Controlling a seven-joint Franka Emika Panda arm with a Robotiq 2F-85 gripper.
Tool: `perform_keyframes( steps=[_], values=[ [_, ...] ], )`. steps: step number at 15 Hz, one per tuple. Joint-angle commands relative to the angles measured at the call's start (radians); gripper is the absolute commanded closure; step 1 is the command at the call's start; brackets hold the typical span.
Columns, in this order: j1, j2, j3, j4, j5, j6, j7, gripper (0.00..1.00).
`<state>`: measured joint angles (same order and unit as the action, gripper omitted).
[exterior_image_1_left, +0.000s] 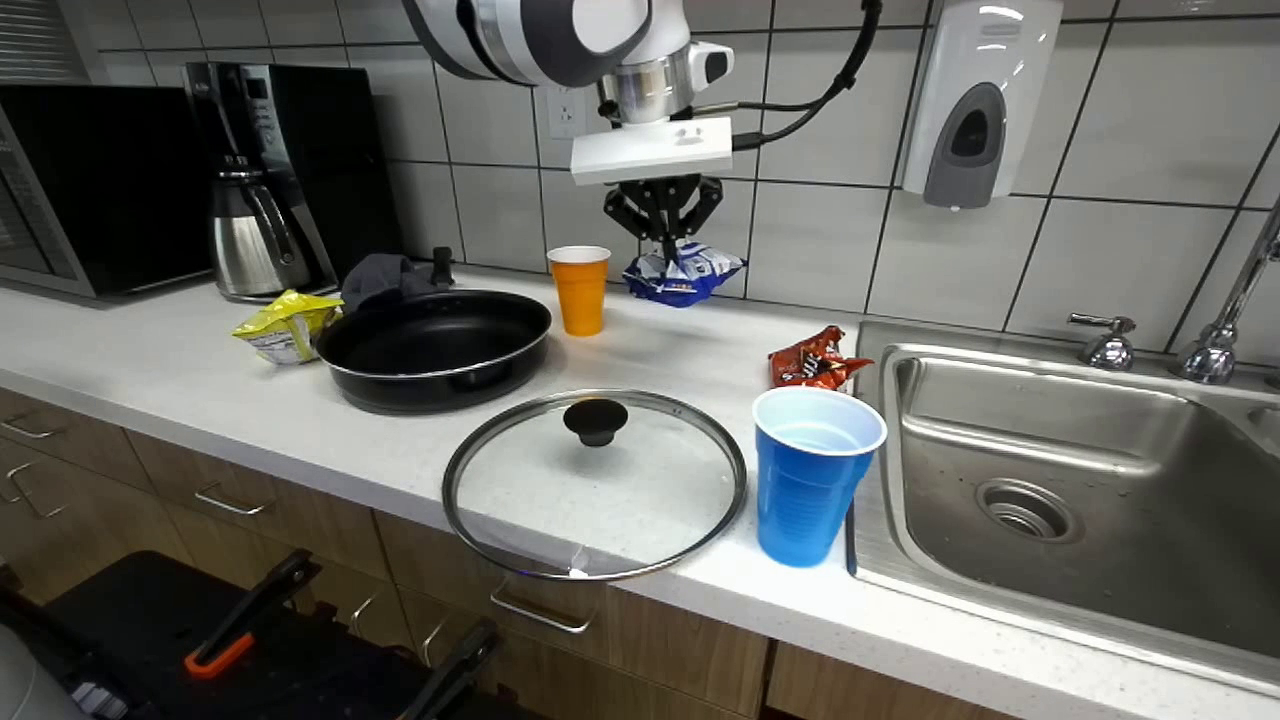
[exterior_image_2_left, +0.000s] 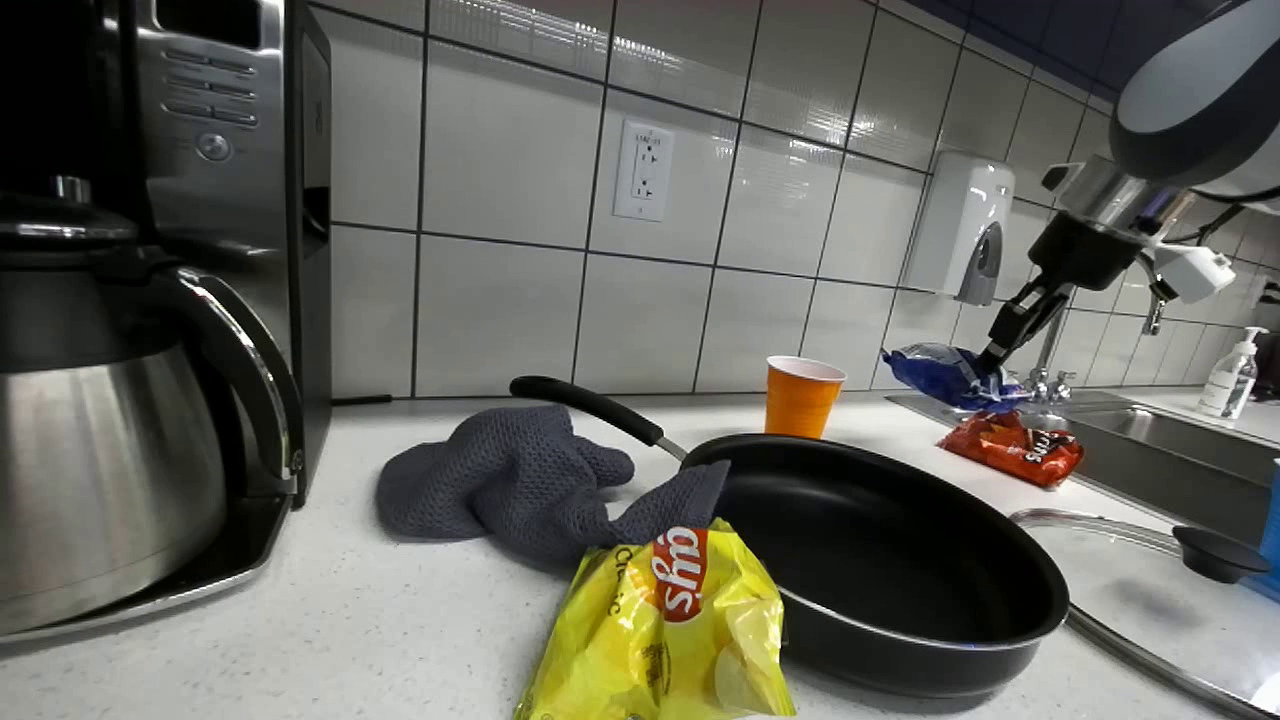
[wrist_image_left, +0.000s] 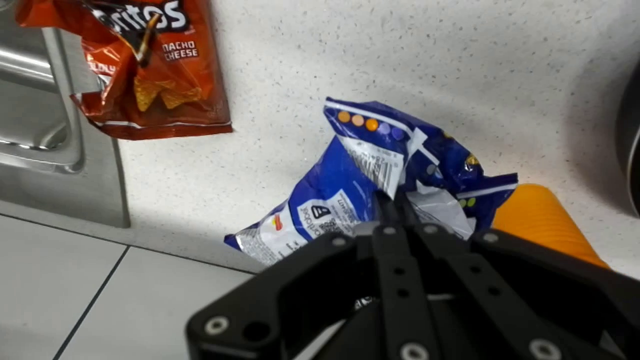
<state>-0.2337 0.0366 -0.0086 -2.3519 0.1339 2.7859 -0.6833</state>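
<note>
- The jaws pinch a crumpled blue snack bag (exterior_image_1_left: 685, 282), their tips drawn together near its middle; it is held above the table (exterior_image_1_left: 670, 350).
- In an exterior view, with that bag as the clock's centre and 12 at the top, an orange cup (exterior_image_1_left: 580, 295) stands upright at 9 o'clock, just beside it.
- A red chip bag (exterior_image_1_left: 812, 362) lies at 4 o'clock, near the edge of the steel sink (exterior_image_1_left: 1150, 530).
- An upright blue cup (exterior_image_1_left: 812, 490) is at 5 o'clock.
- A glass lid (exterior_image_1_left: 595, 490) with a black knob (exterior_image_1_left: 596, 420) lies at 7 o'clock, by the table's front edge.
- Between 8 and 9 o'clock is a black pan (exterior_image_1_left: 435, 345); a yellow chip bag (exterior_image_1_left: 290, 325) lies at the pan's own 9 o'clock.
- In an exterior view, a gray cloth (exterior_image_2_left: 510, 475) is bunched between the pan's 9 and 10 o'clock.
- In the wrist view, the red chip bag is at the blue snack bag's 10 o'clock, and the orange cup is partly hidden behind the held bag.
</note>
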Motion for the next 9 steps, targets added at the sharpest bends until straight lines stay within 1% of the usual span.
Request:
perform_keyframes(
  steps=[1, 3, 9],
  values=[
    [0.054, -0.13, -0.033, -0.104, 0.011, -0.017, -0.037, 1.0],
    [0.088, -0.166, -0.046, -0.13, -0.001, -0.037, -0.018, 1.0],
    [0.199, -0.24, -0.069, -0.191, 0.01, -0.089, -0.028, 1.0]
  ],
)
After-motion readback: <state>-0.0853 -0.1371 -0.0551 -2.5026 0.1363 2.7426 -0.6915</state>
